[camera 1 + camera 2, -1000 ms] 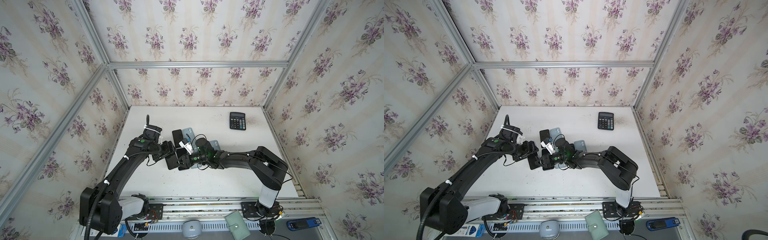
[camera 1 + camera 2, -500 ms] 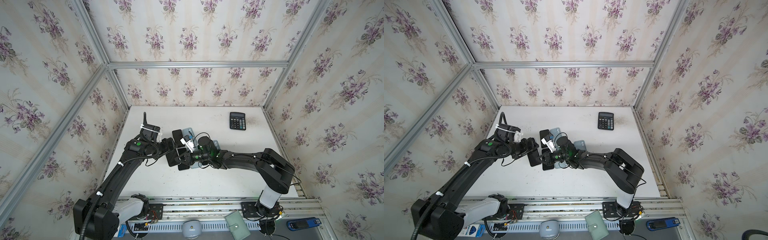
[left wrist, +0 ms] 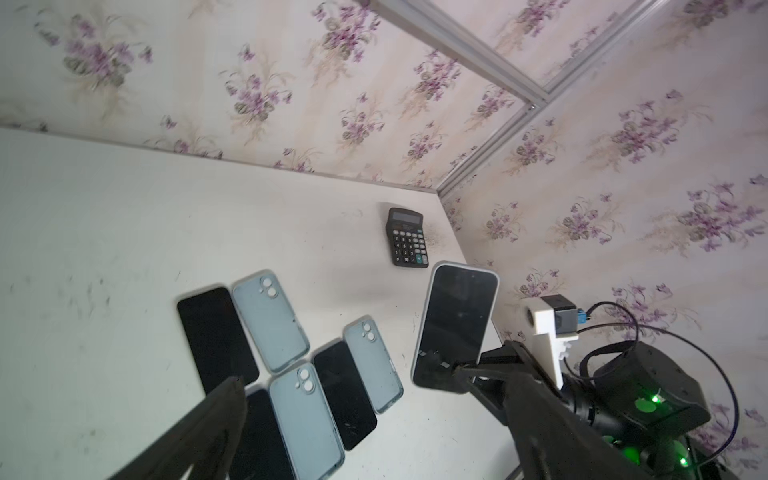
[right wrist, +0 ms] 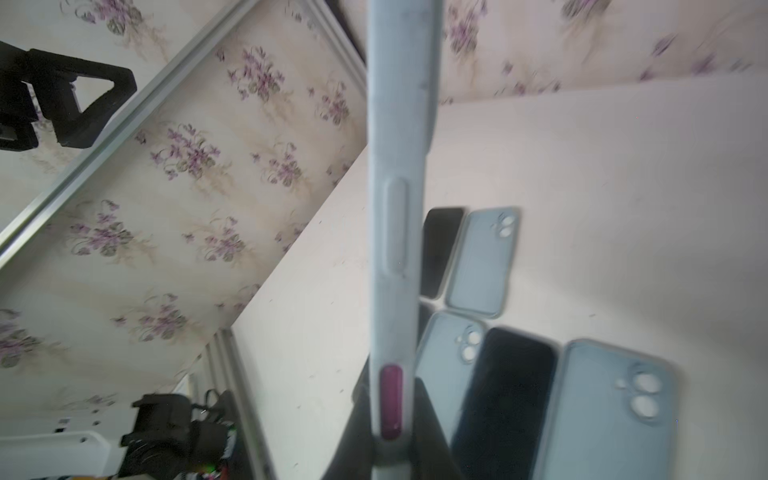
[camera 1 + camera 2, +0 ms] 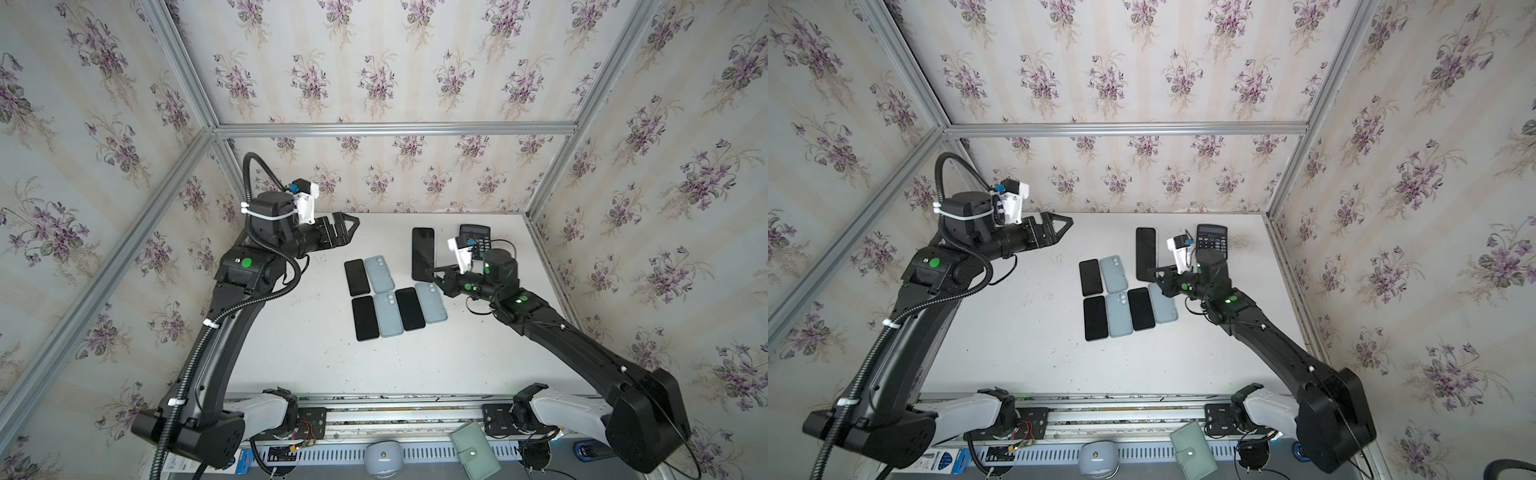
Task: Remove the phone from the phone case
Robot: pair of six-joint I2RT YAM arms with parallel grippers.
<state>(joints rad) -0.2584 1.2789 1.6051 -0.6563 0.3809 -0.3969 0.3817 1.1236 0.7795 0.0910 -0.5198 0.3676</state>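
Arms part: the right gripper (image 5: pixel 433 274) stays clamped on the cased phone (image 5: pixel 423 249), upright above the table (image 5: pixel 291 332) near the calculator (image 5: pixel 476 237), while the left gripper (image 5: pixel 348 227) has drawn back, jaws wide and empty. The pale case (image 4: pixel 399 166) is still on, so the stripping seemingly remains undone.

Counting up what's sitting on the desk (image 5: pixel 291 353) right now: I'm seeing three black phones (image 5: pixel 356 277) (image 5: pixel 365 318) (image 5: pixel 409 308) and three pale blue cases (image 5: pixel 379 274) (image 5: pixel 388 313) (image 5: pixel 431 302), all six lying bunched just beside the right pincer (image 5: pixel 432 277) and well apart from the left pincer (image 5: pixel 347 230). One cased phone (image 5: pixel 423 249) is standing pinched in the right pincer itself. One calculator (image 3: pixel 406 243) is sitting just behind that same pincer. Two pincers are showing.
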